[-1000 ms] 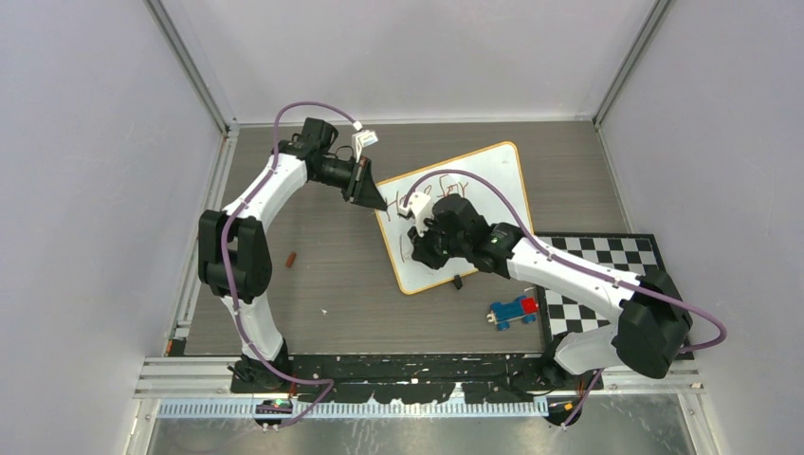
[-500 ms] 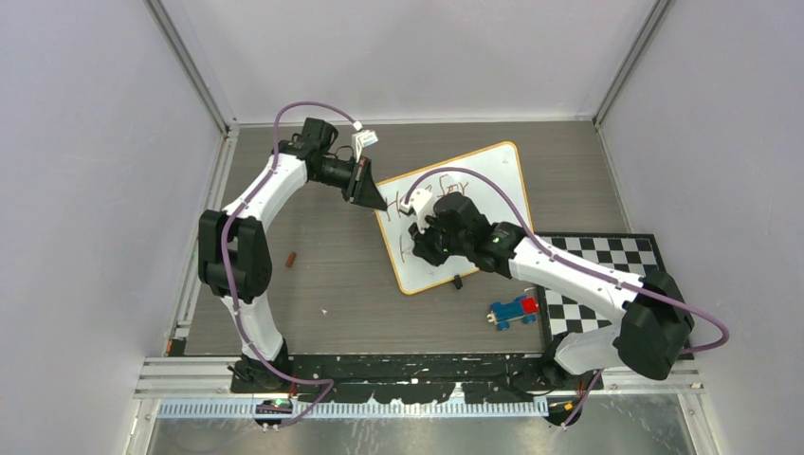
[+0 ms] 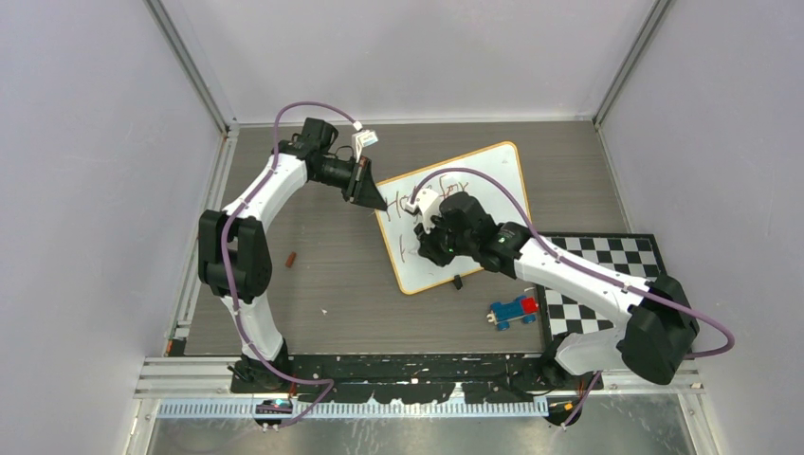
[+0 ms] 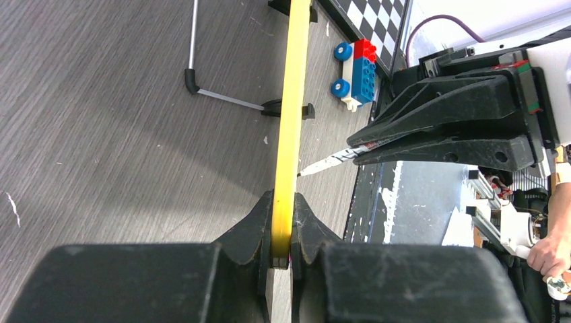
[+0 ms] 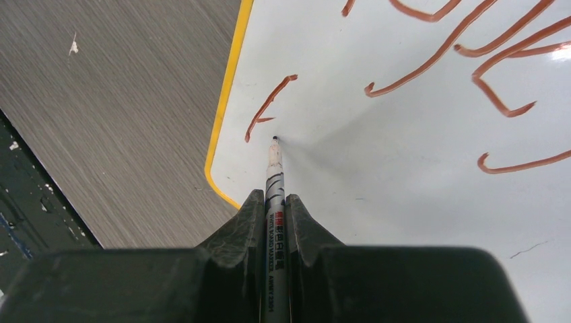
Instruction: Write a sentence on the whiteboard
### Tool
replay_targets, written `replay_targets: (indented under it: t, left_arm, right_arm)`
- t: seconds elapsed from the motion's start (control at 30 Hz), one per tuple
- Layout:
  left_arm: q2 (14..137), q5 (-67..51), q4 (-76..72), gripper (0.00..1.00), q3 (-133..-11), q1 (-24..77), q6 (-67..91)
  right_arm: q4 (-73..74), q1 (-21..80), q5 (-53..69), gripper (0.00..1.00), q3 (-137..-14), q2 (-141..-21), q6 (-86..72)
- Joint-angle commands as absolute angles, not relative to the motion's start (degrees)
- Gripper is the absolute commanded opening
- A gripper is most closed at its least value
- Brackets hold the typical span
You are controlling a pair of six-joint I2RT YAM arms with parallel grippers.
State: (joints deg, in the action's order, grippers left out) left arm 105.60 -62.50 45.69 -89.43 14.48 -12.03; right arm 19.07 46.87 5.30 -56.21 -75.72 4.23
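Observation:
The whiteboard (image 3: 474, 185) with a yellow rim lies tilted on the table and carries red-brown handwriting. My left gripper (image 3: 370, 197) is shut on its far left corner; in the left wrist view the yellow rim (image 4: 291, 128) runs edge-on between the jaws of the gripper (image 4: 283, 225). My right gripper (image 3: 431, 245) is shut on a white marker (image 5: 275, 176) over the board's near left part. The marker's tip sits at the board surface (image 5: 417, 161), just right of a short red stroke (image 5: 268, 106). The marker also shows in the left wrist view (image 4: 333, 161).
A blue and red toy train (image 3: 513, 310) lies near the board's near edge, beside a chessboard mat (image 3: 607, 261) on the right. A small black piece (image 3: 457, 282) sits at the board's near edge. A small brown object (image 3: 292, 258) lies on the table at left.
My right gripper has moved only very slightly with the marker. A short red stroke now shows left of it. The left arm has not moved.

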Motion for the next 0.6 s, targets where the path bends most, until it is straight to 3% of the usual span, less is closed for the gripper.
replay_targets:
  t: [0.0, 0.57]
  left_arm:
    - [104.0, -57.8, 44.8, 0.0, -89.0, 14.2, -13.5]
    - [104.4, -58.0, 44.8, 0.0, -89.2, 14.3, -13.4]
  right_arm:
    - [19.8, 46.9, 7.4, 0.0, -55.7, -75.4, 4.8]
    - [18.4, 47.4, 9.1, 0.0, -59.8, -75.2, 3.7]
